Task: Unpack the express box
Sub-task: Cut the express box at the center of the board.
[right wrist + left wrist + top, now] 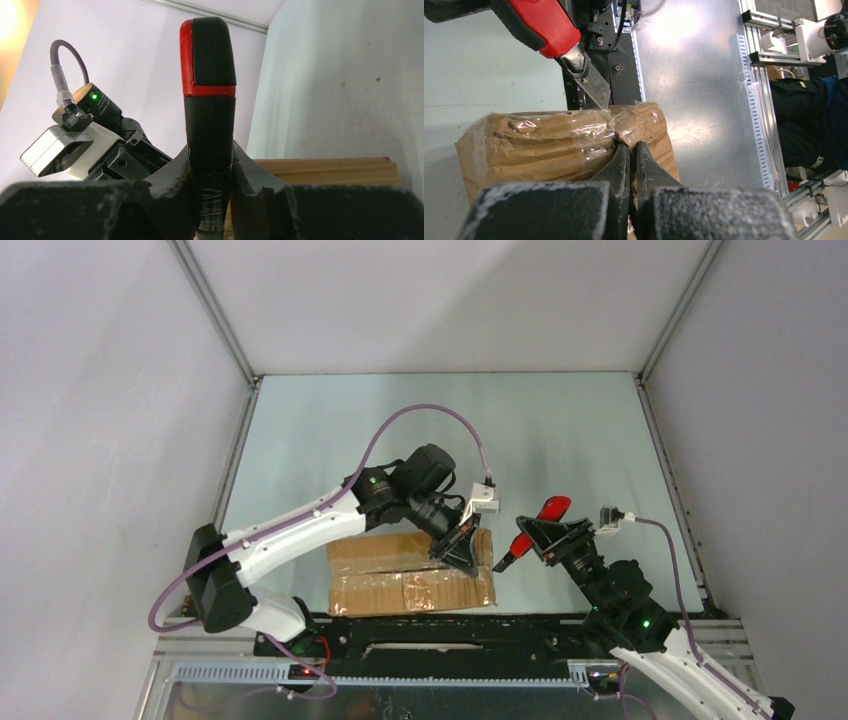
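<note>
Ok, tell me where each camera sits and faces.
Top external: above and behind, looking down on the table; left arm and right arm show.
Left wrist: on the left arm, facing the express box; shut left jaws at its tape.
Right wrist: on the right arm, looking along the knife in the right jaws.
Shared by top and left wrist: express box, knife.
</note>
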Motion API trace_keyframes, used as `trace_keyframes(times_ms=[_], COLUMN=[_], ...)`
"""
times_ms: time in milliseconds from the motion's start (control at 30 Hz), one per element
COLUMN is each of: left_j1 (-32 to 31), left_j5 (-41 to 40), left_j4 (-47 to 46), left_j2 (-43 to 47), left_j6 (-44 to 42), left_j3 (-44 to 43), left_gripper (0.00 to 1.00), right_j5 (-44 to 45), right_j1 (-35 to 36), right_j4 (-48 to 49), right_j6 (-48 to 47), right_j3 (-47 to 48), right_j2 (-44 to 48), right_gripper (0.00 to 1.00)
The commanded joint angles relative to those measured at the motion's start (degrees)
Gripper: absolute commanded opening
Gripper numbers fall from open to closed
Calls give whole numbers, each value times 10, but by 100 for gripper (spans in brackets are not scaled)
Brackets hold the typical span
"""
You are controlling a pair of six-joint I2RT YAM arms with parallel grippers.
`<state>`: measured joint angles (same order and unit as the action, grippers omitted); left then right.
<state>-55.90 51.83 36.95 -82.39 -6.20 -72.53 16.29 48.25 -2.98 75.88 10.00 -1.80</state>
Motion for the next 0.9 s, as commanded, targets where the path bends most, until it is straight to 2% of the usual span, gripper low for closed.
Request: trace_keyframes(times_ms=[0,233,700,867], left_j1=[4,4,4,2], left_j5=[3,5,10,16], left_j4=[-26,-26,-40,-40], left_j2=[-4,-5,-14,-34], left_j6=[-6,-5,0,1], left_j3=[0,-2,-5,-31], left_gripper=[0,0,0,0], right_j5=[-3,3,-70,-82], right_j1=[-2,-5,-6,10], right_j4=[11,32,142,179], right_j6=[-3,9,29,47], right_j3=[4,-1,-44,-63], right_j2=[-1,-7,-64,-98], right_gripper=[0,0,0,0])
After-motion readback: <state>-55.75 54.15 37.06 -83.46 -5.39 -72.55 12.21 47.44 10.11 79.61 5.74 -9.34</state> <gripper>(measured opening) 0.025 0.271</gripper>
